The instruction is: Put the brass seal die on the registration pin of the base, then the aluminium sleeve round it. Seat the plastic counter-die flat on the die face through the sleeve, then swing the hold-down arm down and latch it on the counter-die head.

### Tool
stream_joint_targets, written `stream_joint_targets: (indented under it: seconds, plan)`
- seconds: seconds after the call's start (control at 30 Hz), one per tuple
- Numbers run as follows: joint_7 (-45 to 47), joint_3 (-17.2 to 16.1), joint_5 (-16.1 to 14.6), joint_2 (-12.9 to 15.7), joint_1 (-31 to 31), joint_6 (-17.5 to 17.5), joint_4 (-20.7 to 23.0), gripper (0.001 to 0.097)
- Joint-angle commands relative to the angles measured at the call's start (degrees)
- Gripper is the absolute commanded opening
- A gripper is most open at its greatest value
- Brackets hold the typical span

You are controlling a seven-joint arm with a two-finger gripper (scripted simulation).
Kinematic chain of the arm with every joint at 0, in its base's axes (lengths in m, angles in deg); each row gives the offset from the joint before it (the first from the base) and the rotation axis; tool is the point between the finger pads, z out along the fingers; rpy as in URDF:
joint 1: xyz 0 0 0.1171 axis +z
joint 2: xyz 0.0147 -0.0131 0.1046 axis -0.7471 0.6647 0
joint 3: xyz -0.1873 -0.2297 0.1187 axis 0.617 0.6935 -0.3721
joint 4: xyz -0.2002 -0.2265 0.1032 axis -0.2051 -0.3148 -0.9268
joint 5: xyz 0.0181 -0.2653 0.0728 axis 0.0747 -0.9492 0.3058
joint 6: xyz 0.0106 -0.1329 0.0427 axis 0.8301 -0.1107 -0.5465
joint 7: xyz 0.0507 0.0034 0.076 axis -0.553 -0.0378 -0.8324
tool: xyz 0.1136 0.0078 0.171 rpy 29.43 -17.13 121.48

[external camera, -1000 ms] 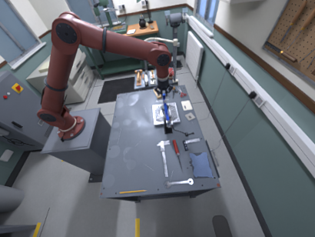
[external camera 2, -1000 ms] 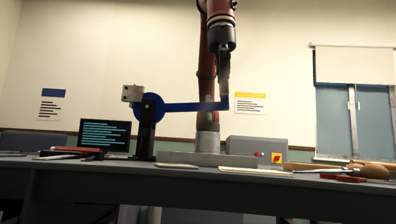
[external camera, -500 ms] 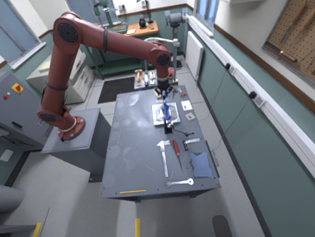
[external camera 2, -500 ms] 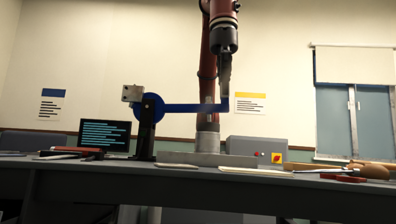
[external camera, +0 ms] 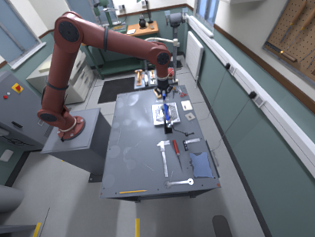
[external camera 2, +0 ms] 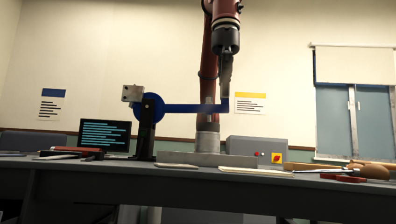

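The blue hold-down arm (external camera 2: 191, 108) lies level above the aluminium sleeve (external camera 2: 207, 142), which stands upright on the grey base (external camera 2: 206, 159). A dark counter-die head (external camera 2: 208, 127) sits in the top of the sleeve, and a thin stem (external camera 2: 208, 100) rises from it through the arm. The brass die is hidden inside the sleeve. The arm pivots on a black post (external camera 2: 146, 128) at the base's left end, with a grey block (external camera 2: 132, 93) behind the pivot. My gripper (external camera 2: 225, 95) comes straight down onto the upturned tip at the arm's free end, and it is closed on that tip.
The grey control box (external camera 2: 257, 151) stands behind the base on the right. Flat pads (external camera 2: 175, 166) lie in front of the base. A ruler (external camera: 164, 156), a red screwdriver (external camera: 176, 149), a blue cloth (external camera: 201, 164) and a spanner (external camera: 180, 182) lie on the table's near half.
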Motion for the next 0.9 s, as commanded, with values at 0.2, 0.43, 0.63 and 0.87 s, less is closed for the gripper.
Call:
stream_joint_targets:
  seconds: [0.2, 0.43, 0.63, 0.87]
  plan:
    - [-0.5, 0.4, -0.5, 0.3, 0.6, 0.5, -0.3, 0.008]
    - [-1.0, 0.8, -1.1, 0.5, 1.1, 0.7, -0.4, 0.008]
    - [-1.4, 1.2, -1.5, 0.6, 1.6, 0.8, -0.5, 0.008]
    - [-1.9, 1.7, -2.1, 0.7, 2.2, 1.0, -0.6, 0.008]
